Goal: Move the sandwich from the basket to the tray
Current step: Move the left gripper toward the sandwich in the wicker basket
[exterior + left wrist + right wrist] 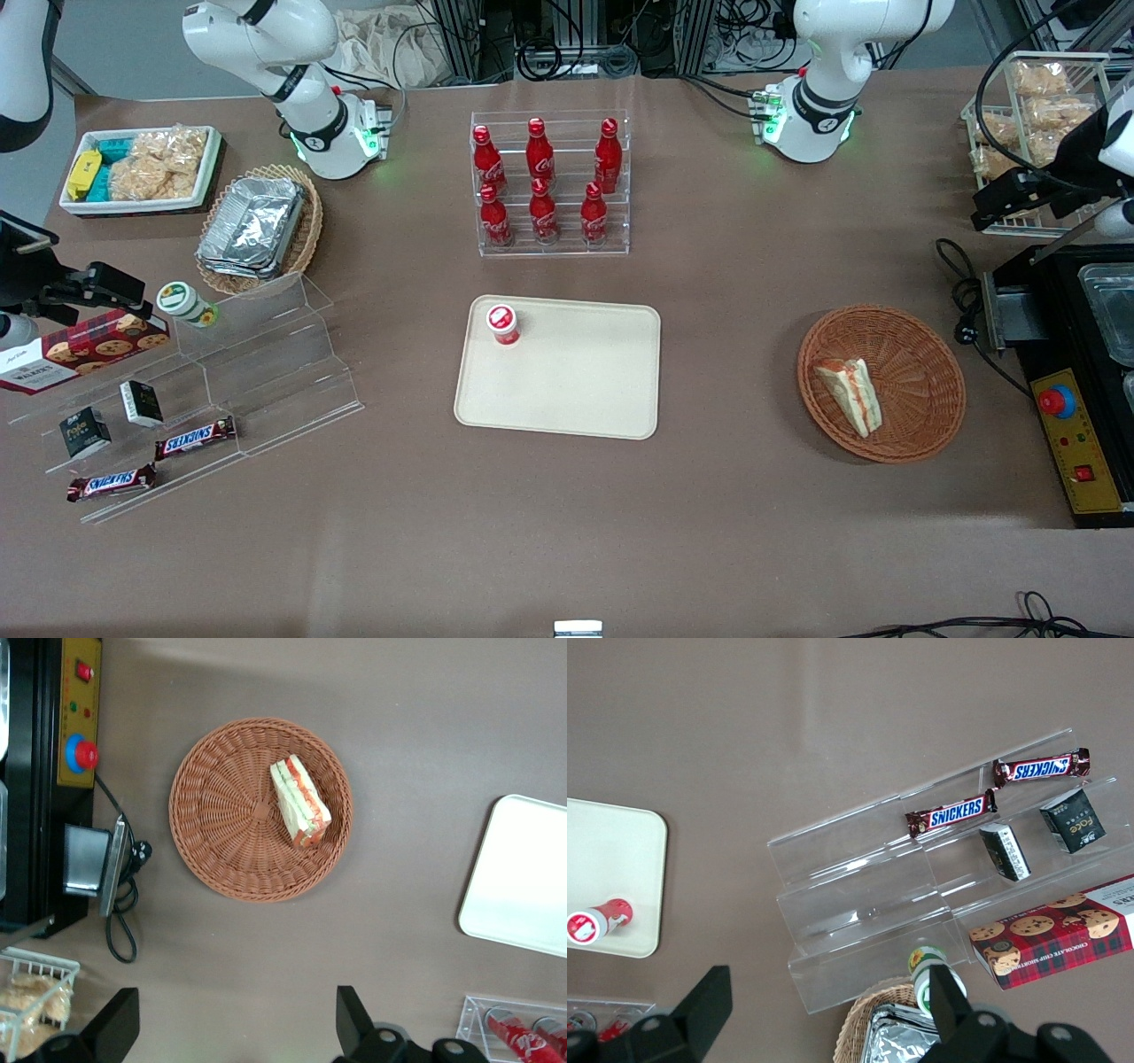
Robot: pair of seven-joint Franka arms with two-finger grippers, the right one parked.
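Note:
The sandwich (850,394), a pale bread wedge with red and green layers, lies in the reddish-brown wicker basket (926,354), on the side toward the tray. It also shows in the left wrist view (299,802), lying in the basket (221,815). The cream tray (576,390) sits mid-table, and its corner shows in the left wrist view (523,877). A small red-capped container (503,323) stands on the tray. My left gripper (1005,202) hangs high above the table at the working arm's end, farther from the front camera than the basket. Its fingers (350,1014) are spread wide and hold nothing.
A rack of red cola bottles (549,182) stands farther from the front camera than the tray. A black machine with a red button (1056,400) and a cable lie beside the basket. A wire rack of bagged snacks (1036,106) stands near the gripper. An acrylic shelf (266,354) lies toward the parked arm's end.

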